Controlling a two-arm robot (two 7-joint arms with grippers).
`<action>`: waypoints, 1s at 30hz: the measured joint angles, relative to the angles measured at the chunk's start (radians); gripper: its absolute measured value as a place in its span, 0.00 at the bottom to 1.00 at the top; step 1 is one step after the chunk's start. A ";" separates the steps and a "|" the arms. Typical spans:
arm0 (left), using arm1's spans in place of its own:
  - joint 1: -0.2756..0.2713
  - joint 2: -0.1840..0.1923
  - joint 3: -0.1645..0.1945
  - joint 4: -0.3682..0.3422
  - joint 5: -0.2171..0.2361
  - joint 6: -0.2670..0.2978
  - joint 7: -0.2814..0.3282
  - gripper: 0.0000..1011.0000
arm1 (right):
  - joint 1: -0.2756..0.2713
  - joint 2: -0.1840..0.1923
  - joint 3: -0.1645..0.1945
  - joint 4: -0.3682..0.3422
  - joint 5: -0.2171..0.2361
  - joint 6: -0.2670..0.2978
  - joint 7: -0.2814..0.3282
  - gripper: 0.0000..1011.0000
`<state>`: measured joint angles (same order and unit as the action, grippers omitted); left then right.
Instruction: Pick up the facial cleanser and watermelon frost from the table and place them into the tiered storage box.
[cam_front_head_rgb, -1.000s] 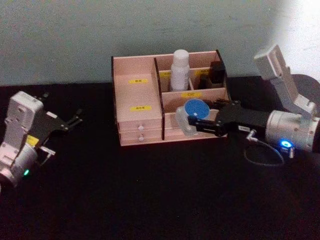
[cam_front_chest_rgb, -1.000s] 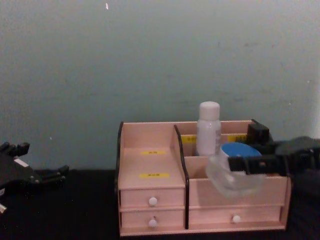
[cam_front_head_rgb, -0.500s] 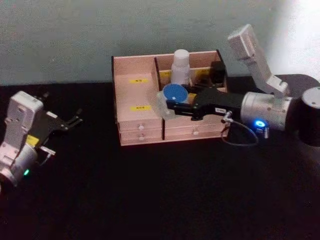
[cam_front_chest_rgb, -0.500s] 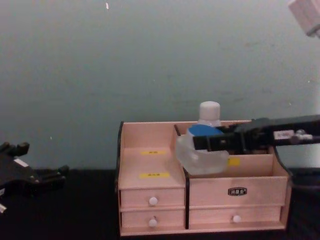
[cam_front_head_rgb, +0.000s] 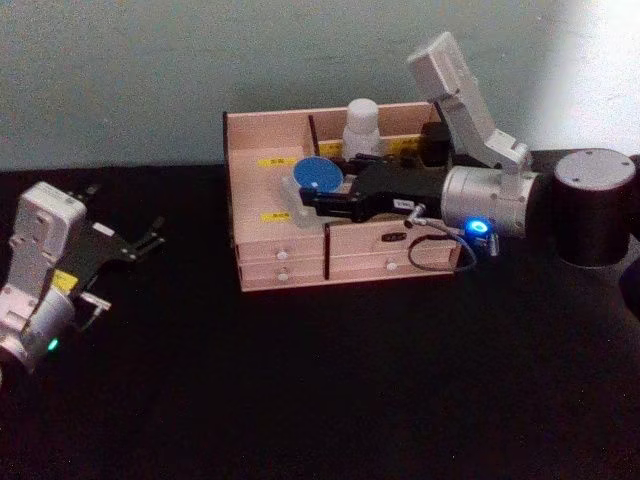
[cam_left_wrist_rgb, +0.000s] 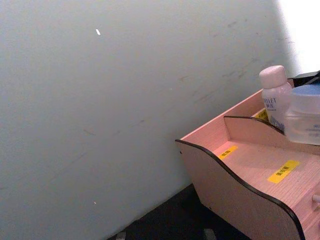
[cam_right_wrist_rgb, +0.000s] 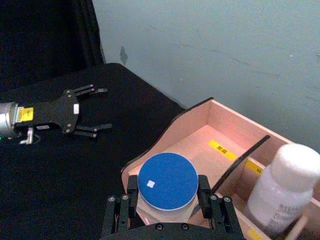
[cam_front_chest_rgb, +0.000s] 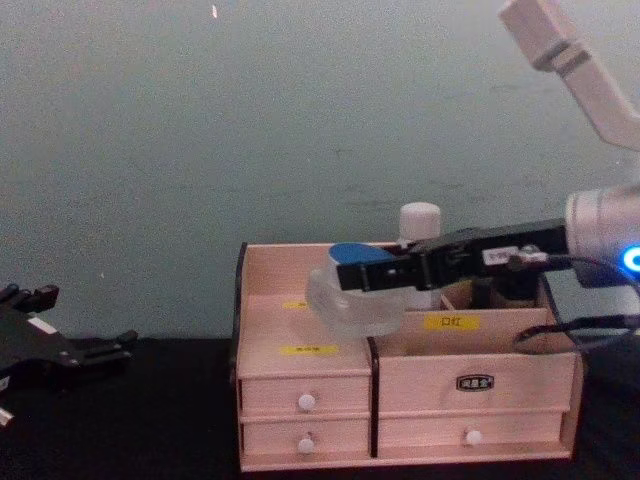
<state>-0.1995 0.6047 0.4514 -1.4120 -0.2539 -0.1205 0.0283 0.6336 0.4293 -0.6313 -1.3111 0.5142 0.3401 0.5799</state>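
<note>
**Q:** Where is the jar you are carrying, and how do your jaws stand?

**A:** My right gripper (cam_front_head_rgb: 312, 195) reaches in from the right, jaws clamped on the sides of a clear jar with a blue lid (cam_right_wrist_rgb: 168, 183). I take it for one of the two task items, though I cannot tell which. It hangs upright, lid up, above the left stepped compartment of the tiered storage box (cam_front_head_rgb: 270, 255), just past the dark divider.

**Q:** Which way does it need to go?

**A:** Further left, then down, I judge. The wooden step with the yellow labels lies below and to the left of the jar. The jar is short and round, so its long axis hardly matters, only keeping it level.

**Q:** And the rest?

**A:** A white bottle (cam_front_head_rgb: 360, 128) stands in the far middle compartment, just right of the jar. My left gripper (cam_front_head_rgb: 140, 243) stays parked above the black desk (cam_front_head_rgb: 330, 390) at far left, well apart, its jaws spread.

**Q:** What differs from a second ago?

**A:** Then the jar hung in front of the right compartments; it has since travelled left across the divider.
</note>
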 joint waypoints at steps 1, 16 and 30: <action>0.000 0.000 0.000 0.000 0.000 0.000 0.000 0.99 | 0.011 -0.011 -0.005 0.016 -0.002 0.002 0.000 0.70; 0.000 0.000 0.000 0.000 0.000 0.000 0.000 0.99 | 0.094 -0.097 -0.035 0.167 -0.026 0.011 0.007 0.70; 0.000 0.000 0.000 0.000 0.000 0.000 0.000 0.99 | 0.141 -0.156 -0.041 0.266 -0.043 0.018 0.013 0.70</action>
<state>-0.1995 0.6047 0.4513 -1.4120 -0.2539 -0.1205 0.0283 0.7746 0.2736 -0.6720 -1.0449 0.4716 0.3584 0.5926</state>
